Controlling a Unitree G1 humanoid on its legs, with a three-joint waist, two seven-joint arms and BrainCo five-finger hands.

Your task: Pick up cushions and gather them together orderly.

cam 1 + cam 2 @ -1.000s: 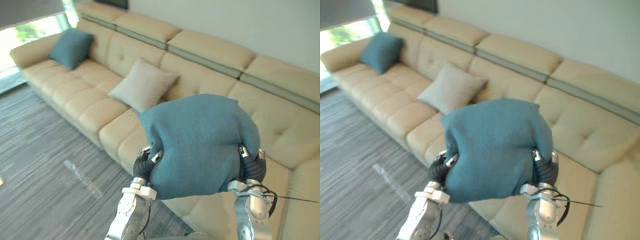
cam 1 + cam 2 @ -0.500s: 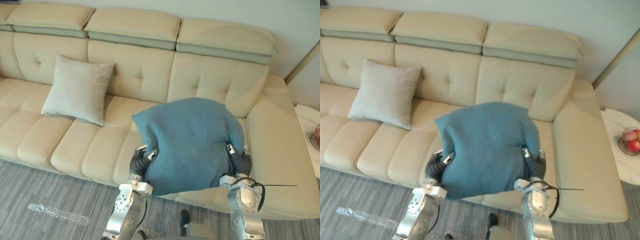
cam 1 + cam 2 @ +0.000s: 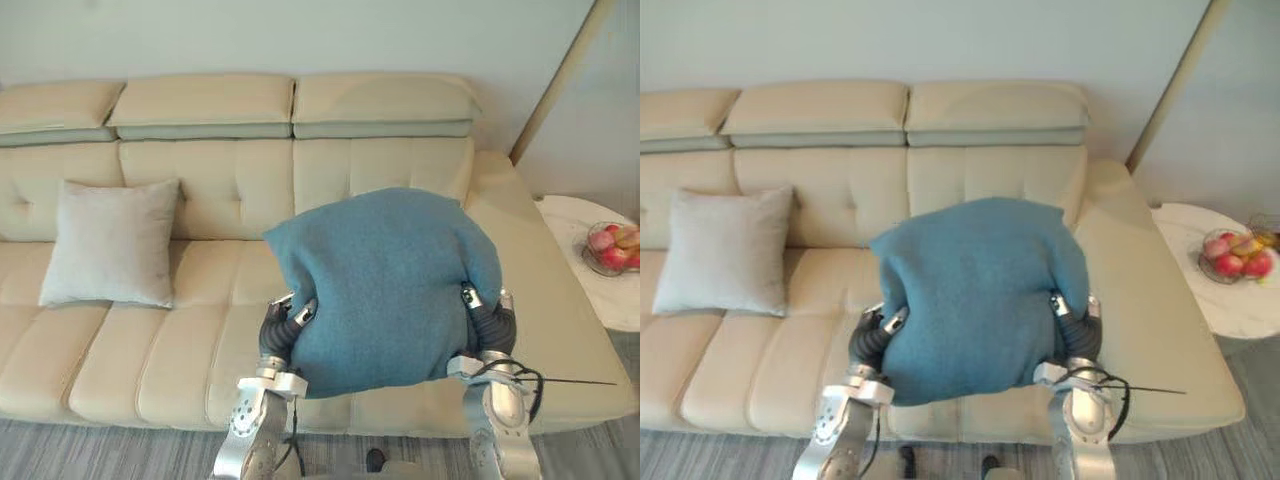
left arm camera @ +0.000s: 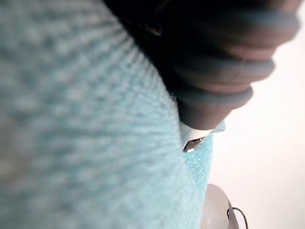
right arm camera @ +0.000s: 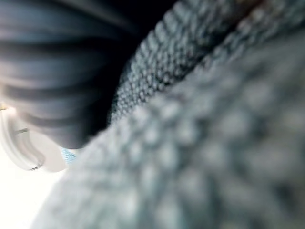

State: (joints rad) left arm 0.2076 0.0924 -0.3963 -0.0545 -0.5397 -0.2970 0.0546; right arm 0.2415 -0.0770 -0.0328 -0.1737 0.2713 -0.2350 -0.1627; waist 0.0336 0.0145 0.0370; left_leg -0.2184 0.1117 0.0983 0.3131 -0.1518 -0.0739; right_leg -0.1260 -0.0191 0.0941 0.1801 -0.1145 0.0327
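The teal cushion (image 3: 385, 285) is held up off the sofa (image 3: 180, 350), in front of the seat at its right end, pressed between the left hand (image 3: 283, 328) and the right hand (image 3: 487, 320), one on each side (whether either is clasped on the fabric or lies flat against it cannot be told). A grey cushion (image 3: 108, 243) leans on the backrest near the middle of the sofa. Past the right armrest, a fruit bowl (image 3: 612, 248) sits on a white side table (image 3: 600, 300)
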